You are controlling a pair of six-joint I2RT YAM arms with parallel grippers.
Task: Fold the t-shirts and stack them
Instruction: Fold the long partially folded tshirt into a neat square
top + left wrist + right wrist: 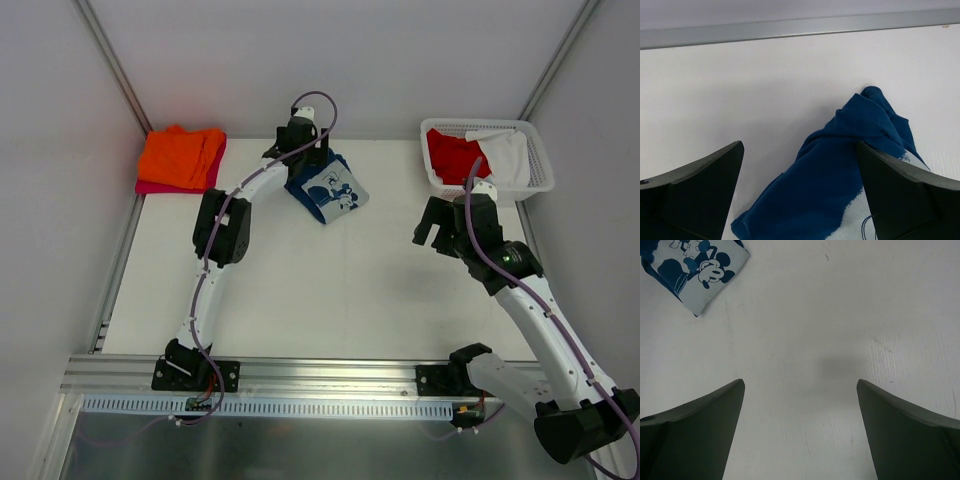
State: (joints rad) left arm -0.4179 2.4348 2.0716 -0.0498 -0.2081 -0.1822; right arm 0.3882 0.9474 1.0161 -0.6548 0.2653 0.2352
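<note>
Lying bunched on the table (330,290), the navy t-shirt (840,165) is seen below and between the widely spread fingers of the left gripper (800,146), nothing pinched. The right gripper (800,385) is likewise spread wide, the shirt's printed corner well ahead-left of its fingers.

The navy shirt (325,190) is marked with a pale panel printed with cartoon mice in navy and white. Plain colour is shown by the orange shirt (180,155), pink shirt (155,187), red shirt (452,155) and white shirt (508,157). The basket (541,170) is white lattice.
</note>
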